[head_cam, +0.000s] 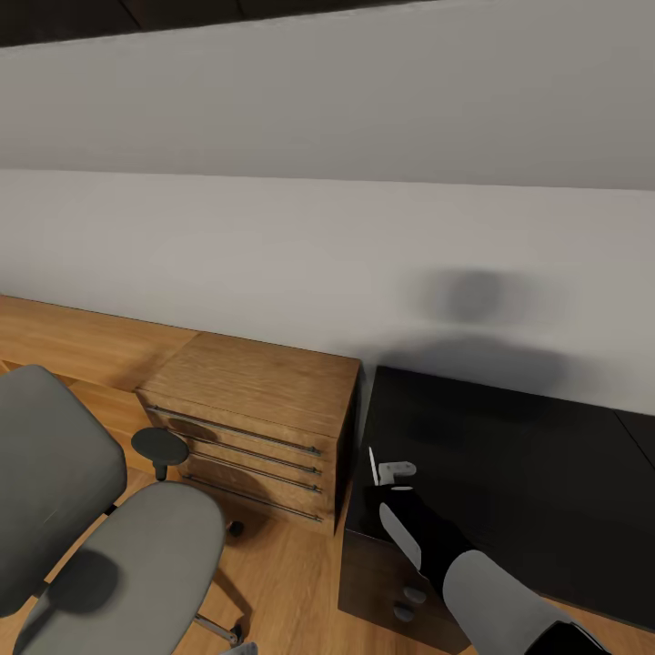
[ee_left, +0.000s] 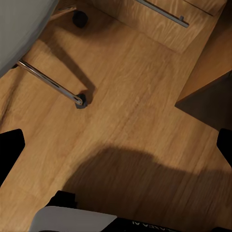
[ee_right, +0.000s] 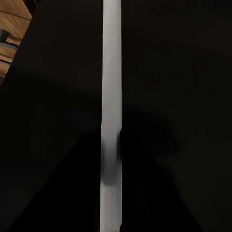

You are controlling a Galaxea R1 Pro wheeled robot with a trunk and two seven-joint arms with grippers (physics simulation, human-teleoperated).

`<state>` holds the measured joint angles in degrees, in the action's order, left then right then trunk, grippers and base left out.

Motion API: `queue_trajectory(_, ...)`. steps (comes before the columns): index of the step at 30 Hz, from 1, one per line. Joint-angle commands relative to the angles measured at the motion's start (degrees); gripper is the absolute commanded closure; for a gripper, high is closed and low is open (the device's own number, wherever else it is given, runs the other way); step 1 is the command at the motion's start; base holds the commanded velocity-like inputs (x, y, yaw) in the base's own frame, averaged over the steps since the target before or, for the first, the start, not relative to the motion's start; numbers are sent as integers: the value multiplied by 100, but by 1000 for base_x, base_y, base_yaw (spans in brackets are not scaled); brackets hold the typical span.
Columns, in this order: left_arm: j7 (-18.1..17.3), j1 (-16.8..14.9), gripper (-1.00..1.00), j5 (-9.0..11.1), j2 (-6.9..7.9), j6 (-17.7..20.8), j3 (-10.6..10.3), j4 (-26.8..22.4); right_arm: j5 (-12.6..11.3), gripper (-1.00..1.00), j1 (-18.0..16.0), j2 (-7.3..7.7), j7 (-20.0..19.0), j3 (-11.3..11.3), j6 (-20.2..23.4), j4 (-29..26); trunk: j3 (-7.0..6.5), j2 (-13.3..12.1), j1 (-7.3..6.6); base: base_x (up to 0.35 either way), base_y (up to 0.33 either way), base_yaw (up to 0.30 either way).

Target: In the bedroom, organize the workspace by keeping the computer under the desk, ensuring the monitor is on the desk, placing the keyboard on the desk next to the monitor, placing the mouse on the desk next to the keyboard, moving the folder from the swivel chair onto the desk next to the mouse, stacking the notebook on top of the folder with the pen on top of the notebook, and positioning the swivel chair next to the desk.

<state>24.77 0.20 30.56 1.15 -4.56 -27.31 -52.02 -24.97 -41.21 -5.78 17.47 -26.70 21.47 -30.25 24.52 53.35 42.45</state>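
The right pincer (head_cam: 387,473) stands clamped on the pen (ee_right: 111,116) over the desk (head_cam: 528,473); the notebook (unseen here) must be found before lowering it level.

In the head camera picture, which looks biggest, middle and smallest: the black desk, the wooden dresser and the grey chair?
1. desk, biggest
2. swivel chair, though it is cut off by the edge and nearer the camera, so unsure against the dresser
3. wooden dresser
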Motion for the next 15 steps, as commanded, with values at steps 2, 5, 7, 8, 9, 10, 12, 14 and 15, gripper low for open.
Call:
queue_trajectory(2,25,-2,-100,63,8,-36,-29,-3,-60,100,-8,7,64,-37,41,268,-12,-37,-20,0,0,0)
queue_trajectory(5,21,-2,-100,63,8,-36,-29,-2,-60,100,-9,10,64,-37,41,258,-66,-157,-86,0,0,0)
queue_trajectory(7,20,-2,-100,64,8,-36,-29,-2,-60,100,-10,20,64,-37,39,213,-102,-237,-130,0,0,0)
queue_trajectory(8,19,-2,-100,64,8,-36,-29,-2,-60,100,-10,25,64,-34,35,197,-120,-277,-152,0,0,0)
queue_trajectory(9,19,-2,-100,64,8,-36,-29,-1,-60,100,-10,28,64,-32,28,185,-138,-317,-174,0,0,0)
queue_trajectory(10,19,-2,-100,64,8,-36,-29,-1,-59,100,-10,31,67,-30,18,173,-156,-357,-196,0,0,0)
queue_trajectory(12,19,-2,-100,64,8,-36,-29,-1,-58,100,-10,32,68,-29,14,168,-192,-438,-240,0,0,0)
queue_trajectory(14,19,-2,-100,64,8,-34,-29,-1,-59,100,-10,33,68,-29,7,164,-227,-518,-284,0,0,0)
queue_trajectory(15,22,-2,-100,64,8,-32,-29,-1,-60,100,-10,33,70,-29,0,162,-245,-558,-306,0,0,0)
